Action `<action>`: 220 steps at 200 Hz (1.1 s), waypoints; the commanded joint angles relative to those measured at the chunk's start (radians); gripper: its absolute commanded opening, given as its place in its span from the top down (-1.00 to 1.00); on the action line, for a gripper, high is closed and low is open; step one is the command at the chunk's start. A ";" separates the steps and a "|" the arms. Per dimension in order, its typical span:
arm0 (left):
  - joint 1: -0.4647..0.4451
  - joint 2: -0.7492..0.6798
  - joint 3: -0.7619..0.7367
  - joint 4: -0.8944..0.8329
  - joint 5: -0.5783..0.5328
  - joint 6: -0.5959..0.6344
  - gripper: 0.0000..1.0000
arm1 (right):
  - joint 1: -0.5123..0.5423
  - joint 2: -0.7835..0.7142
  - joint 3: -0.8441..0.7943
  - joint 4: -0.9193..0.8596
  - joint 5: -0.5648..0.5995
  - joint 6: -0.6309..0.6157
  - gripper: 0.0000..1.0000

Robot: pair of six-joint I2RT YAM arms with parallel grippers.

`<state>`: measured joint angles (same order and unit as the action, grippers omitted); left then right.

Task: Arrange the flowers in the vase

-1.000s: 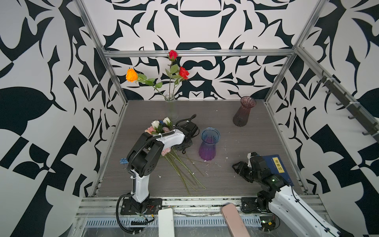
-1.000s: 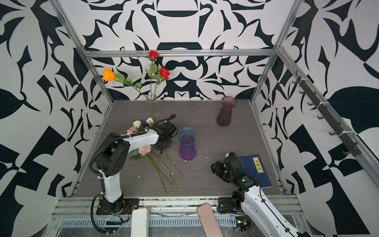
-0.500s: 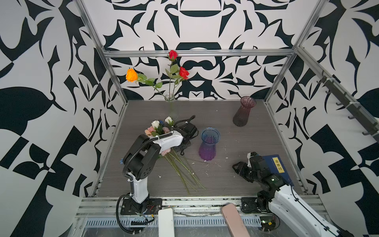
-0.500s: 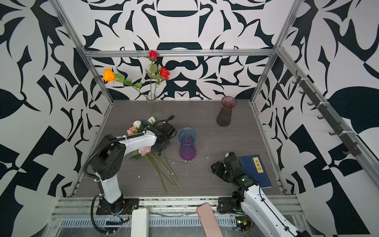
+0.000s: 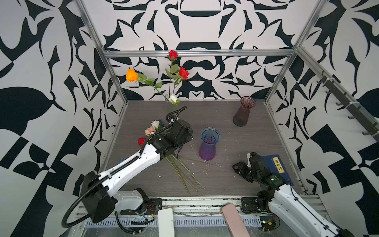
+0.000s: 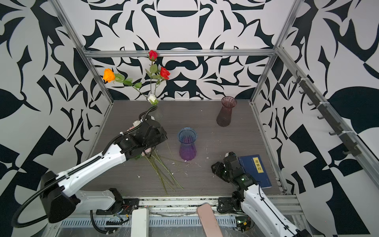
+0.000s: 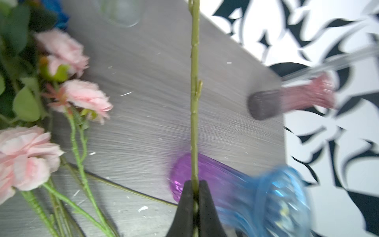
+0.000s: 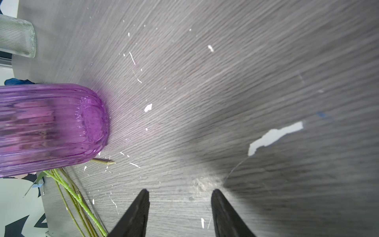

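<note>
Flowers [image 5: 150, 130] lie heaped left of centre, too tangled to count; three more stand in the far clear vase [image 7: 121, 12]. My left gripper [image 7: 195, 182], the nearer arm, pinches one stem [image 7: 194, 102] running straight out, roughly toward it. Right gripper [image 8: 178, 191] gapes empty, near right. Blue-purple vase [image 5: 209, 143] and maroon vase [image 5: 244, 112]: both empty.

A dark blue book [image 5: 268, 161] with a yellow label lies flat on the grey surface [image 5: 235, 143], just beside the right pincer [image 5: 238, 169]. A purple vase [image 5: 208, 146] with a blue rim stands upright near the left pincer [image 7: 195, 184]. A dusky pink vase [image 5: 243, 115] stands well beyond the right pincer.
</note>
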<state>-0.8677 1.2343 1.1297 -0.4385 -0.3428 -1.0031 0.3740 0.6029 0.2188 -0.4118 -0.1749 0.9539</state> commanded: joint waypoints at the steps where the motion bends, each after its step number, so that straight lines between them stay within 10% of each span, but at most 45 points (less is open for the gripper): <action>1: -0.068 -0.053 0.077 0.053 -0.055 0.099 1.00 | -0.005 -0.023 -0.006 0.019 0.006 0.016 -0.05; 65: -0.191 0.029 0.263 0.294 0.137 0.480 1.00 | -0.004 -0.009 -0.008 0.026 -0.004 0.017 -0.05; 139: -0.304 0.089 0.237 0.677 0.246 1.224 1.00 | -0.004 -0.006 -0.008 0.028 -0.009 0.014 -0.05; 220: -0.304 0.110 0.072 0.910 0.210 1.523 1.00 | -0.004 0.006 -0.003 0.032 -0.009 0.009 -0.05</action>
<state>-1.1728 1.3304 1.2102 0.3668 -0.1169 0.4129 0.3740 0.5972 0.2092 -0.4011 -0.1829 0.9665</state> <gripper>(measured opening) 0.066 0.524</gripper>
